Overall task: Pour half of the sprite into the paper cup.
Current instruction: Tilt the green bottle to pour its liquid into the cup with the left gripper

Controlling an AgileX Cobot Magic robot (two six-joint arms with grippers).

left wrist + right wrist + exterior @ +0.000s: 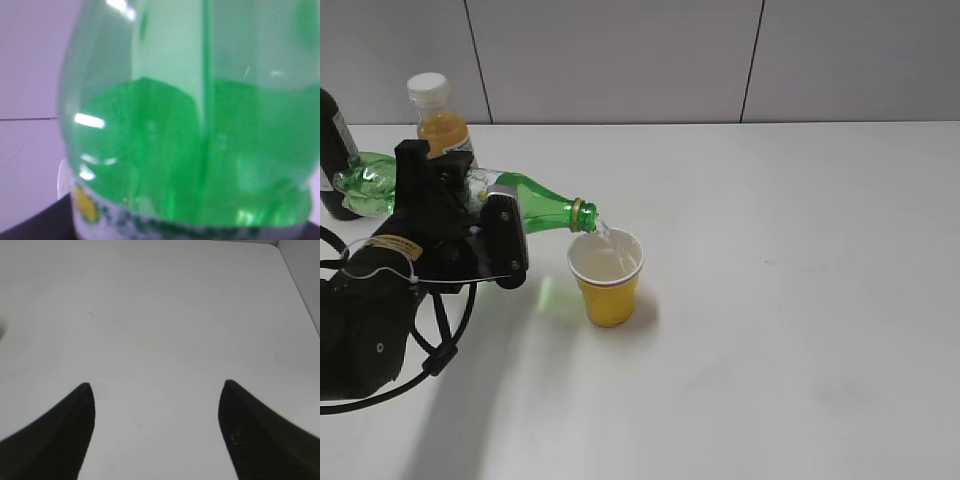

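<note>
My left gripper (470,205) is shut on the green sprite bottle (535,205), which lies almost level with its capless neck pointing right. A thin stream of clear liquid falls from its mouth into the yellow paper cup (608,290), which stands upright on the white table just below and right of the neck. The cup holds some liquid. In the left wrist view the bottle (190,150) fills the frame, with its label at the bottom. My right gripper (156,390) is open and empty above bare table; it is out of the exterior view.
An orange juice bottle (442,125) with a white cap stands behind my left arm. A dark bottle (334,150) stands at the far left edge. The white table (800,300) runs to a grey wall at the back.
</note>
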